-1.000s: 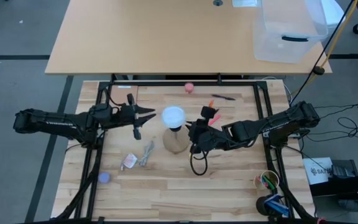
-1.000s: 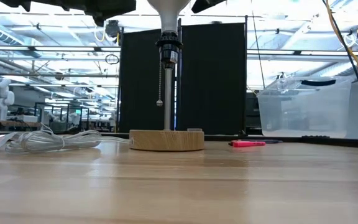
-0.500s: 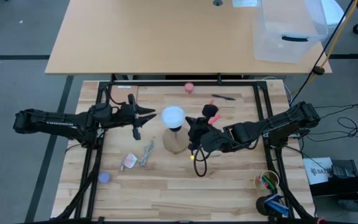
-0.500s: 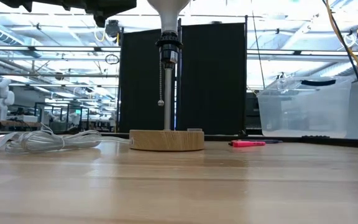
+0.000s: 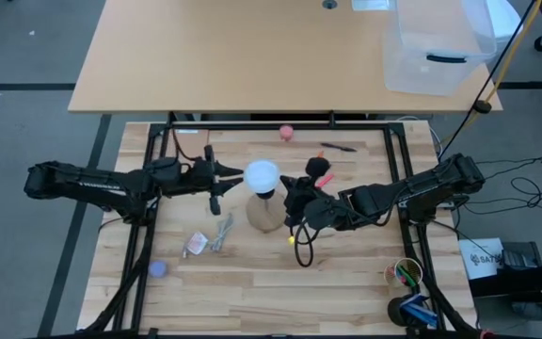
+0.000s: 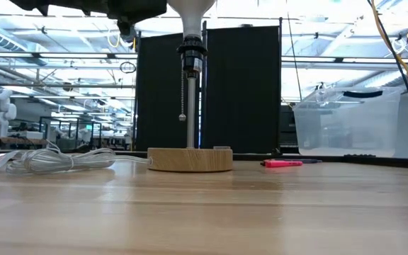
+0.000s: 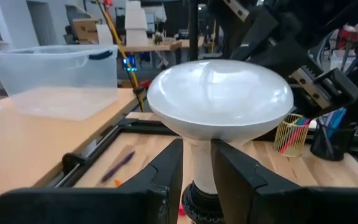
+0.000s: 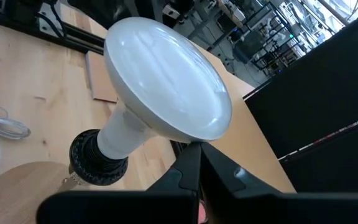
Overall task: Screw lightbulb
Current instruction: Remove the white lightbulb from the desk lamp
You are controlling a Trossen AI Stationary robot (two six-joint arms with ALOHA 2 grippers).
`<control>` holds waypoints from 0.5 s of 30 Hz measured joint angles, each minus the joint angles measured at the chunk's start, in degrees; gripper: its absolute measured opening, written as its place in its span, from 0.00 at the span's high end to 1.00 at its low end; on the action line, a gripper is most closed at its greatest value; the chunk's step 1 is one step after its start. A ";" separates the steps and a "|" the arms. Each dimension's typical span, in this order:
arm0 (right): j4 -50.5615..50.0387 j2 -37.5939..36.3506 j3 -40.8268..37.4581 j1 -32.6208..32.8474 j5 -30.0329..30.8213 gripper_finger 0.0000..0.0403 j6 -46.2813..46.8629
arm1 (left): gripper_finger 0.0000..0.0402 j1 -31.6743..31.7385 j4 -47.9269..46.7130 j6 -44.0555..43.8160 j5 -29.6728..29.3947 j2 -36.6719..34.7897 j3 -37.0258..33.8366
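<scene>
Item, nearest in the low view: bare wooden tabletop [image 6: 204, 212], then a coil of clear cable [image 6: 55, 160] at its left, then the round wooden lamp base [image 6: 190, 159] with a metal post, black socket [image 6: 191, 53] and hanging pull chain [image 6: 183, 95]. Item: the lightbulb [image 5: 262, 175], standing upright in that socket, its narrow neck seated in the black collar and its white globe uppermost. Item: left tool [image 7: 194, 171], part-open, its two fingers pointing at the bulb, tips only at the globe's edge; the pads are still short of the neck. Item: right tool [image 8: 197, 171], clenched on nothing, its tip just beside the globe's rim on the side opposite the left arm. Risks, as judged: a loose hold on the smooth tapering neck would let the fingers slip round without turning the bulb; a sideways pull while twisting could tip the light base or cross the thread, nothing being seen to hold the base down; the closed right tool, so close, could knock the globe. Item, beyond: pink marker [image 6: 283, 163], clear storage bin [image 6: 346, 127], dark partition panels [image 6: 239, 88].
</scene>
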 joint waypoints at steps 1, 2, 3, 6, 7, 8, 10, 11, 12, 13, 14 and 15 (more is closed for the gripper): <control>-0.19 0.00 0.00 0.00 0.29 1.00 -0.01 | 0.78 0.01 -0.39 0.03 -0.02 0.43 0.57; -0.24 0.00 0.00 0.00 0.33 1.00 -0.02 | 0.78 0.01 -1.01 0.04 -0.02 0.59 0.98; -0.23 0.00 0.00 0.00 0.34 1.00 -0.02 | 0.78 0.01 -1.60 0.04 -0.02 0.74 1.33; -0.40 0.00 0.00 0.00 0.35 1.00 -0.32 | 0.78 0.01 -1.99 0.02 -0.02 0.74 1.58; -0.40 0.00 0.00 0.00 0.34 1.00 -0.79 | 0.78 -0.06 -1.99 0.02 0.00 0.77 1.58; -0.40 0.00 0.00 0.00 0.33 1.00 -1.14 | 0.78 -0.18 -1.99 -0.01 0.05 0.77 1.58; -0.40 0.00 0.00 -0.11 0.26 1.00 -1.51 | 0.78 -0.49 -1.99 -0.01 0.28 0.77 1.58; -0.40 0.00 0.00 -0.29 0.22 1.00 -1.51 | 0.78 -0.73 -1.94 -0.07 0.33 0.88 1.58; -0.46 0.00 0.00 -0.44 0.24 1.00 -1.51 | 0.78 -0.98 -1.74 -0.14 0.36 1.07 1.61; -0.49 0.00 0.00 -0.68 0.22 1.00 -1.53 | 0.78 -1.28 -1.66 -0.16 0.48 1.11 1.61; -0.44 0.00 0.00 -0.74 0.14 1.00 -1.58 | 0.78 -1.57 -1.66 -0.16 0.50 1.12 1.61; -0.40 0.00 0.00 -0.93 0.01 1.00 -1.81 | 0.78 -1.79 -1.62 -0.16 0.50 1.12 1.62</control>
